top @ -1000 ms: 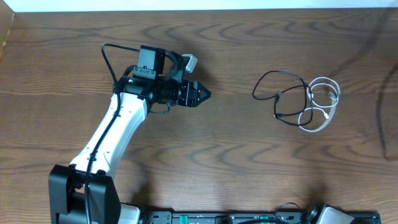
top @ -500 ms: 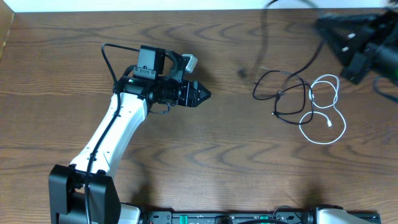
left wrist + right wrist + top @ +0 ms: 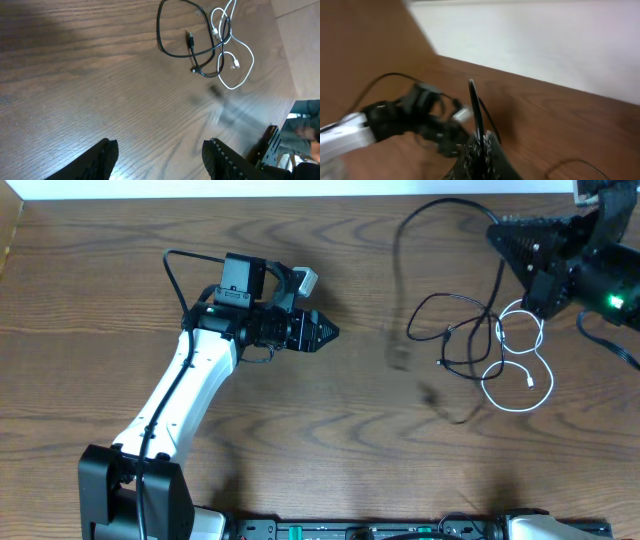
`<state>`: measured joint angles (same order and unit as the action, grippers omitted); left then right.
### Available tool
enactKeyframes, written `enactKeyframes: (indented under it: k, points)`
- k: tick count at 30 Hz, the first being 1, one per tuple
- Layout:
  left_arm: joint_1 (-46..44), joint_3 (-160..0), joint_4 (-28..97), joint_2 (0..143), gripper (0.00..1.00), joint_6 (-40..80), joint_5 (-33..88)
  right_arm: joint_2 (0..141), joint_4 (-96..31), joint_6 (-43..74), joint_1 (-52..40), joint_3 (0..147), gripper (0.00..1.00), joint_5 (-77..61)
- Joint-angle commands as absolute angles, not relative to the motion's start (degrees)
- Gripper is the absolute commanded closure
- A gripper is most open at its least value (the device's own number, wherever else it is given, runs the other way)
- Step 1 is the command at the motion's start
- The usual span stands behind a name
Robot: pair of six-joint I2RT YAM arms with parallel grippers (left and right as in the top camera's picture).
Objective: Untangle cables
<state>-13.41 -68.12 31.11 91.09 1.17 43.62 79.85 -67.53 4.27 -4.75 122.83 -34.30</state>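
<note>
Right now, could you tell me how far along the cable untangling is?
Done: one black cable lifted free; the other black cable and white cable lie crossed in one cluster on the table. In hand: the right end effector is up near the tangle, holding the freed black cable; the left end effector is open, far off. Left: grasp one cable and draw the two apart.

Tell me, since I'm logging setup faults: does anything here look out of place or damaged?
Yes. Right of centre in the overhead view, the black cable and the white cable lie looped across each other in one tangle. Nothing looks spilled or damaged.
</note>
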Motion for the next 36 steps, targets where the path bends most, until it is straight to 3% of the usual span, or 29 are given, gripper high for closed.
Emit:
enactKeyframes:
  k: [1, 13, 21, 36]
  points:
    - [-13.58, -68.36, 31.24, 91.26, 0.41, -0.25, 43.92, 80.14, -67.83, 4.47, -4.97, 123.35, 0.99, -20.73]
    - [-13.58, -68.36, 31.29, 91.26, 0.41, -0.71, 40.8, 79.72, -75.24, 10.22, 0.69, 137.14, 0.99, 6.81]
    - [-13.58, -68.36, 31.24, 91.26, 0.41, -0.86, 40.91, 81.38, -83.55, 12.14, 7.9, 137.99, 0.99, 23.11]
    - [-16.6, -68.36, 30.26, 91.26, 0.41, -0.91, 40.91, 89.78, -86.13, 27.24, 28.36, 137.99, 0.99, 25.08]
